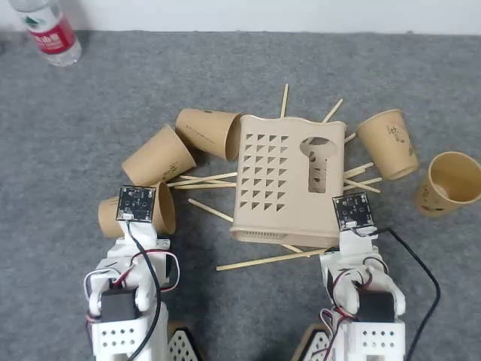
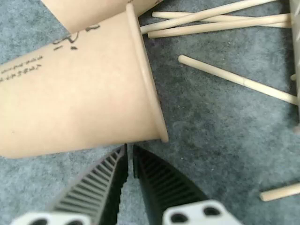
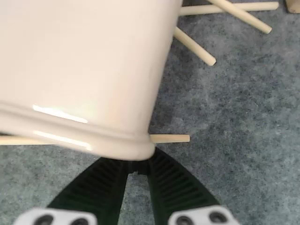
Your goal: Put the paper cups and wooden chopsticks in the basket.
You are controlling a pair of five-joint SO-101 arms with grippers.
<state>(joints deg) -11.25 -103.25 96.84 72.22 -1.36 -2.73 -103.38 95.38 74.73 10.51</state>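
The beige plastic basket lies tipped over in the middle of the grey carpet, with wooden chopsticks scattered around and under it. Several paper cups lie on their sides: three to the basket's left and one to its right, with another standing upright at the far right. My left gripper is shut and empty, its tips just short of the rim of the nearest cup. My right gripper is shut, its tips tucked under the basket's near corner, beside a chopstick end.
A plastic water bottle lies at the far left corner. More chopsticks lie between the left cups and the basket. Open carpet stretches beyond the basket and between the two arms.
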